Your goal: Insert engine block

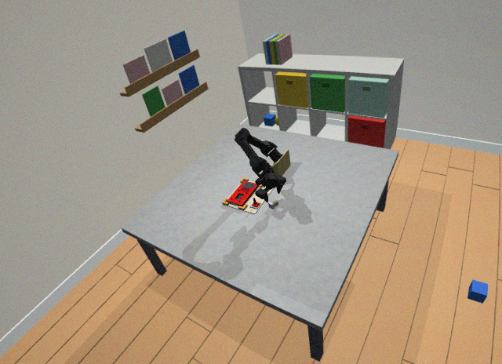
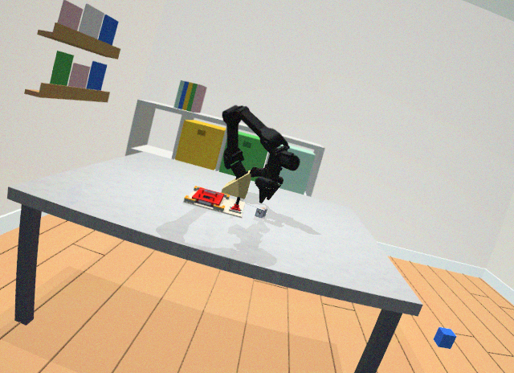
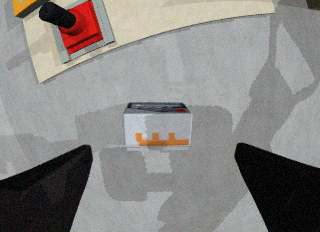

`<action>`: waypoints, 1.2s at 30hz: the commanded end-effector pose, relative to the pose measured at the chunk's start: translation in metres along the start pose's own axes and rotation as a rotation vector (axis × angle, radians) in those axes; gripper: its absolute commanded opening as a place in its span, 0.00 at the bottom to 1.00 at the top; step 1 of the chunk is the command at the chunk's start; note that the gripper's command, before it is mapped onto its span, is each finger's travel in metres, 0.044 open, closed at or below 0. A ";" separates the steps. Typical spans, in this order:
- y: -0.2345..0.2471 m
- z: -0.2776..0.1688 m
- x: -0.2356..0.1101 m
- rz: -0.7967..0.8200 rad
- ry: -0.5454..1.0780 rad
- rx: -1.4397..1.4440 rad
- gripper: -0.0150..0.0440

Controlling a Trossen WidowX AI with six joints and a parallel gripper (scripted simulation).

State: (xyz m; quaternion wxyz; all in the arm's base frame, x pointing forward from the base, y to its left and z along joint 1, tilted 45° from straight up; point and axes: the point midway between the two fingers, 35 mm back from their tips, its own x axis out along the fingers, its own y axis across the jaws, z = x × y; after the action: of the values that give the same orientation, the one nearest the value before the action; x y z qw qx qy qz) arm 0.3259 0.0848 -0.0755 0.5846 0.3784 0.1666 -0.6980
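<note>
A square grey table [image 1: 332, 246] on dark legs stands on a light wooden plank floor [image 1: 429, 231]. Against the far grey wall, a white cube shelf unit [image 1: 344, 63] holds coloured bins. Two wooden wall ledges [image 1: 161, 74] on the left carry books.

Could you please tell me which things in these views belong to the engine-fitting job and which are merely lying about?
Job:
engine block on the table
red car body on its board
gripper, open above the block

Lying about:
blue cube on the floor
shelf unit with bins
wall shelves with books
</note>
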 end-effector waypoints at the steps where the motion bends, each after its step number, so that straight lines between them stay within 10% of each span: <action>1: 0.001 0.000 0.011 0.011 0.002 -0.003 1.00; 30: 0.003 0.001 0.052 0.011 0.000 -0.003 1.00; 36: 0.003 0.001 0.052 0.011 0.000 -0.003 0.73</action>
State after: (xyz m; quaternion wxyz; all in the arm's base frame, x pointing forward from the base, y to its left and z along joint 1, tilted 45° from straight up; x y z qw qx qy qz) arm 0.3264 0.0484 -0.1122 0.5870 0.3798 0.1659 -0.6954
